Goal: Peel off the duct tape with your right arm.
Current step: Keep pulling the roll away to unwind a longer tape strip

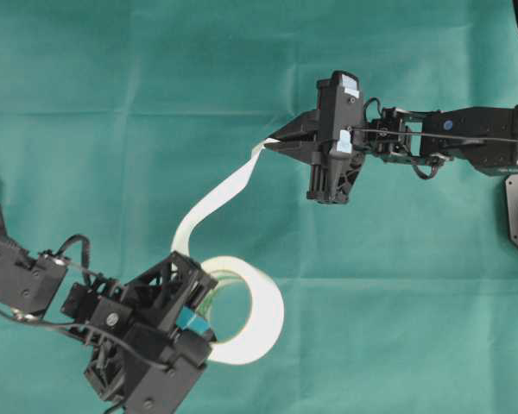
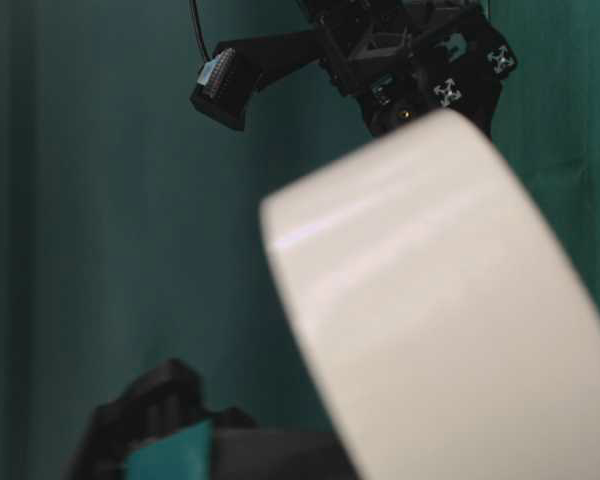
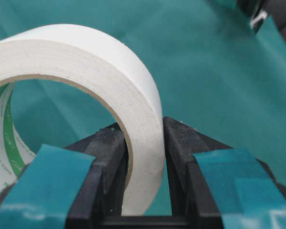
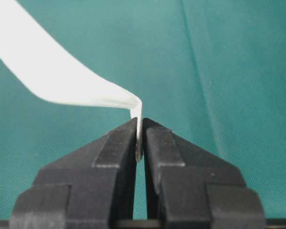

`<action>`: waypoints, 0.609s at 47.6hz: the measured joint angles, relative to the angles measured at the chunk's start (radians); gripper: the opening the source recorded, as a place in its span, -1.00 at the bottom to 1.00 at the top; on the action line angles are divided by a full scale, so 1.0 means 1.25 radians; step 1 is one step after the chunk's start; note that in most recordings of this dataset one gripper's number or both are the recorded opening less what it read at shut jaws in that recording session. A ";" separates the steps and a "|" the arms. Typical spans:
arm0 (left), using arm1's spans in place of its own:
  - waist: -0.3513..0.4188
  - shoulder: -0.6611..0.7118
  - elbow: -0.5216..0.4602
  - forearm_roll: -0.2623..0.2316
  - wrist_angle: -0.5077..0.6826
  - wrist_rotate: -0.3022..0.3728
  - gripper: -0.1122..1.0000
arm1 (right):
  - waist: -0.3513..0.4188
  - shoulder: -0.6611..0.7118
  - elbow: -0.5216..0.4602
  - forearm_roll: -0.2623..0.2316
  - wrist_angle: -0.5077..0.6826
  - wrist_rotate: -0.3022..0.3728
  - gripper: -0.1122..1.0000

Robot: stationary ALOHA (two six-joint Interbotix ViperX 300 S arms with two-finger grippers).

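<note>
A robotics lab bench: a teal cloth (image 1: 155, 103) covers everything under two black arms.

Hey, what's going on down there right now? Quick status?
Left end effector clamped on tape roll. Right end effector pinching the strip's end, strip peeled out between them. Nothing in the way.

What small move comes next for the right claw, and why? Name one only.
Probably pull the right claw a little farther from the roll, holding its pinch. It is shut on the end of the peeled strip, which curves slack back to the white tape, and the left claw clamps the roll's wall. More pull should take up the slack and peel more.
</note>
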 measured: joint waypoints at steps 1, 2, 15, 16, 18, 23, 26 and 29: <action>0.001 0.002 -0.001 0.000 0.009 -0.002 -0.44 | 0.000 0.000 0.001 0.001 0.000 0.000 -0.95; 0.004 0.004 -0.004 0.000 0.017 -0.006 -0.44 | 0.000 0.000 0.001 0.000 0.000 0.000 -0.95; 0.015 0.038 -0.042 0.000 0.137 -0.033 -0.44 | 0.001 0.000 0.001 0.001 0.009 0.000 -0.95; 0.013 0.039 -0.045 0.000 0.147 -0.034 -0.44 | 0.001 0.000 0.001 0.000 0.010 0.000 -0.95; 0.012 0.042 -0.052 0.001 0.164 -0.034 -0.44 | 0.001 0.000 0.000 0.001 0.011 0.000 -0.95; 0.005 0.047 -0.066 0.001 0.194 -0.036 -0.44 | 0.001 0.000 0.000 0.001 0.011 0.000 -0.95; -0.005 0.050 -0.072 0.001 0.206 -0.036 -0.44 | 0.001 0.000 0.001 0.001 0.011 0.000 -0.95; -0.013 0.053 -0.077 0.000 0.215 -0.036 -0.44 | 0.000 0.000 0.000 0.001 0.011 0.000 -0.95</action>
